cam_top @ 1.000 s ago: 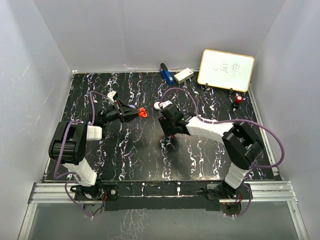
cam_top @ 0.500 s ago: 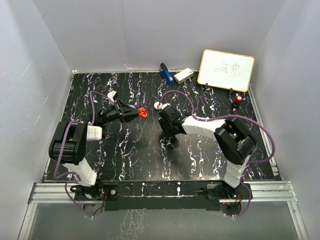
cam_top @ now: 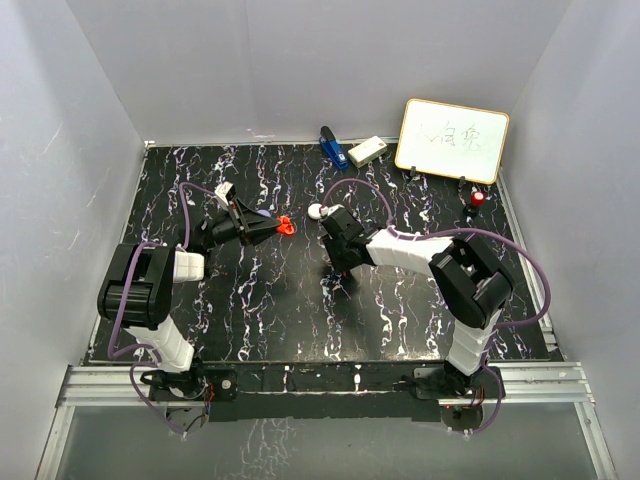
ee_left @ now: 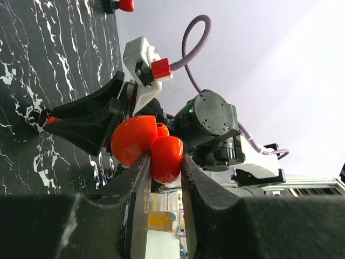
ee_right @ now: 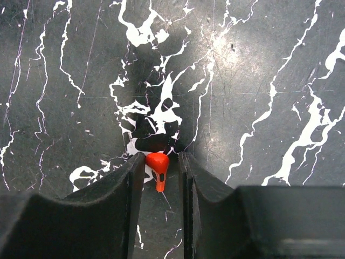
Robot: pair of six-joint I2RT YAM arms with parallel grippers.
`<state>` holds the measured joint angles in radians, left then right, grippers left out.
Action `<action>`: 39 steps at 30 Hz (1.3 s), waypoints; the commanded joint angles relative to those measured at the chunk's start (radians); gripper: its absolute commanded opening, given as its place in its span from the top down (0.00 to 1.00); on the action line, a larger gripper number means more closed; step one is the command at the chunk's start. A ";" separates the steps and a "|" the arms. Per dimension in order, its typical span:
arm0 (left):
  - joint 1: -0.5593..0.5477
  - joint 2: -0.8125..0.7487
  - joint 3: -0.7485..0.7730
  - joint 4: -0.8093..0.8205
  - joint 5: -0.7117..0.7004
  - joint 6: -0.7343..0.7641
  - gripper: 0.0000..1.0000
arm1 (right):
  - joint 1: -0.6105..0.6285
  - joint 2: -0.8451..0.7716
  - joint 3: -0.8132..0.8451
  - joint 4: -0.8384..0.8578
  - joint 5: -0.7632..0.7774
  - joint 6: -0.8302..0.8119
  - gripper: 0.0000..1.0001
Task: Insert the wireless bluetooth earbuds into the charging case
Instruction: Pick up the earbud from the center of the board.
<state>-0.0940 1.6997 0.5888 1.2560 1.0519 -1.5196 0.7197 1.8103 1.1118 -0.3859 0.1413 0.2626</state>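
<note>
1. Your left pincer (ee_left: 164,162): clamped tight on the glossy red round plastic charging case (ee_left: 135,137), two rounded halves showing, held off the black, white-veined worktop (cam_top: 250,320).
2. Your right pincer (ee_right: 161,157): jaws narrowly parted astride one tiny red plastic earbud (ee_right: 157,163) lying on the worktop, touching one finger, a sliver clear of the other.
3. Far edge, well apart from both: wood-framed whiteboard (cam_top: 453,140), red-capped marker (cam_top: 478,199), blue object (cam_top: 332,147), small white box (cam_top: 367,151).
</note>
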 commanded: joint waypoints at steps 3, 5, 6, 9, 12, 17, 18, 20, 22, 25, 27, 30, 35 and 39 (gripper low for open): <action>-0.003 -0.034 -0.007 0.035 -0.007 0.012 1.00 | -0.014 0.027 0.010 0.014 -0.014 -0.005 0.73; -0.002 -0.035 -0.008 0.034 -0.007 0.011 1.00 | -0.017 0.032 0.011 0.014 -0.018 -0.006 0.74; -0.002 -0.037 -0.008 0.033 -0.007 0.012 1.00 | -0.016 0.035 0.011 0.012 -0.021 -0.008 0.74; -0.003 -0.038 -0.008 0.030 -0.008 0.015 1.00 | -0.017 0.041 0.014 0.008 -0.030 -0.009 0.76; -0.003 -0.038 -0.010 0.028 -0.008 0.018 1.00 | -0.018 0.045 0.018 0.002 -0.037 -0.009 0.79; -0.003 -0.035 -0.011 0.034 -0.006 0.015 1.00 | -0.018 0.044 0.022 -0.007 -0.037 -0.008 0.95; -0.003 -0.036 -0.009 0.034 -0.006 0.015 1.00 | -0.017 0.040 0.023 -0.006 -0.037 -0.007 0.95; -0.002 -0.037 -0.011 0.034 -0.006 0.015 1.00 | -0.019 0.039 0.030 -0.014 -0.041 -0.004 0.94; -0.003 -0.037 -0.012 0.034 -0.006 0.015 1.00 | -0.019 0.038 0.041 -0.026 -0.045 -0.003 0.86; -0.003 -0.035 -0.016 0.036 -0.006 0.015 1.00 | -0.019 0.035 0.045 -0.037 -0.038 0.009 0.71; -0.003 -0.033 -0.017 0.038 -0.005 0.015 1.00 | -0.019 0.026 0.043 -0.043 -0.025 0.019 0.68; -0.002 -0.032 -0.015 0.042 -0.006 0.012 1.00 | -0.019 0.016 0.034 -0.054 -0.007 0.028 0.67; -0.003 -0.031 -0.014 0.043 -0.004 0.012 1.00 | -0.019 0.016 0.043 -0.083 0.009 0.064 0.67; -0.002 -0.026 -0.012 0.053 -0.001 0.008 1.00 | -0.019 -0.003 0.035 -0.088 0.019 0.102 0.65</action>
<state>-0.0940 1.6997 0.5724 1.2564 1.0428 -1.5192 0.7048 1.8275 1.1389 -0.4072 0.1318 0.3134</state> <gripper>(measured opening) 0.236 0.338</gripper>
